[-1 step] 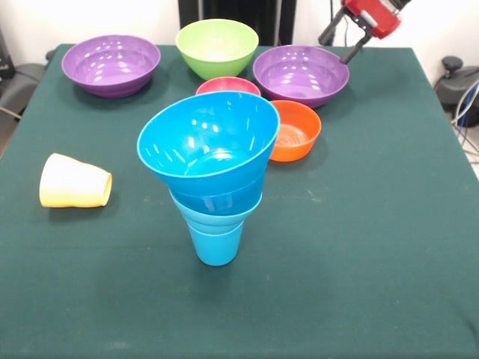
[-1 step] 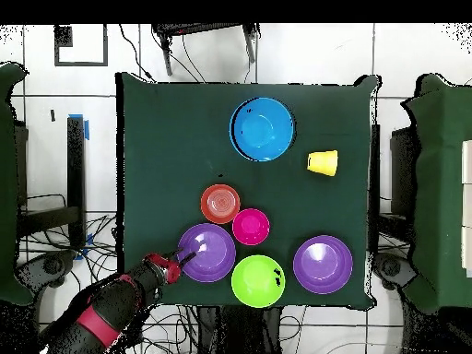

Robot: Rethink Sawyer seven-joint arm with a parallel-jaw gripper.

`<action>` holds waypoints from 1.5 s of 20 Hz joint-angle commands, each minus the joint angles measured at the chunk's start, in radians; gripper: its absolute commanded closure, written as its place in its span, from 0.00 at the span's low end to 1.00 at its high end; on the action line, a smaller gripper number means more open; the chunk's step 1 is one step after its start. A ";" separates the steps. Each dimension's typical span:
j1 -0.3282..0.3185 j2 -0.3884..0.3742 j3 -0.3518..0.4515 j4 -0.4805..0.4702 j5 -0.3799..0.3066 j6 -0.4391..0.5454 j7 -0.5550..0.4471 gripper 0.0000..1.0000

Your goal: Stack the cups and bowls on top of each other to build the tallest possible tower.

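The tower stands mid-table: a sky-blue cup (image 1: 215,243) with blue bowls nested in its mouth, the widest blue bowl (image 1: 208,142) on top and tilted toward the camera. From overhead the tower (image 2: 263,129) shows as one blue circle. A pale yellow cup (image 1: 75,182) (image 2: 324,162) lies on its side, apart from the tower. My gripper (image 1: 340,45) (image 2: 182,258) hovers open and empty at the rim of a purple bowl (image 1: 301,73) (image 2: 206,252).
Loose bowls sit behind the tower: a second purple bowl (image 1: 111,64) (image 2: 323,265), a lime green bowl (image 1: 217,46) (image 2: 258,280), a pink-red bowl (image 1: 228,87) (image 2: 251,226) and an orange bowl (image 1: 294,131) (image 2: 220,204). A dark green cloth covers the table (image 1: 359,247).
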 commanded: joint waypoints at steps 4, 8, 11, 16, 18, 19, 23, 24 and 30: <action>-0.036 -0.015 0.158 -0.092 0.061 0.027 0.146 0.00; -0.051 -0.020 0.183 -0.091 0.061 -0.001 0.136 0.00; -0.052 -0.015 0.189 -0.099 0.067 -0.004 0.142 0.00; -0.053 -0.007 0.203 -0.095 0.077 -0.033 0.153 0.00; -0.053 0.000 0.207 -0.093 0.080 -0.051 0.158 0.00; -0.053 0.004 0.211 -0.092 0.083 -0.060 0.161 0.00; -0.048 0.025 0.212 -0.103 0.098 -0.077 0.175 0.00; -0.045 0.033 0.211 -0.106 0.103 -0.076 0.179 0.00; -0.032 0.066 0.220 -0.117 0.126 -0.095 0.185 0.00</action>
